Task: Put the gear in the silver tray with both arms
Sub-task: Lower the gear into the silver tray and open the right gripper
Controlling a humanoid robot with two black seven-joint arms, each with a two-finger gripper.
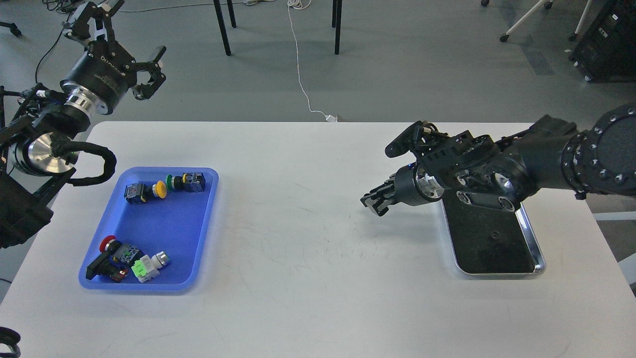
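Note:
The silver tray [539,261] lies at the table's right side; its dark bottom holds nothing but a small speck. My right gripper [373,201] hovers just left of the tray's far end and points left. It is dark and its fingers cannot be told apart; nothing shows in it. The right forearm crosses the tray's far end. The gear is several push-button parts in a blue tray [203,219] at the left: a yellow-capped one [159,189], a green-capped one [171,182], a red-capped one [107,245] and a green-and-white one [145,268]. My left gripper [135,29] is raised beyond the table's far left corner, open and empty.
The white table [298,238] spans the view, with its far edge behind both arms. Beyond it are grey floor, chair legs [222,30] and a white cable [299,69]. A wide stretch of tabletop separates the two trays.

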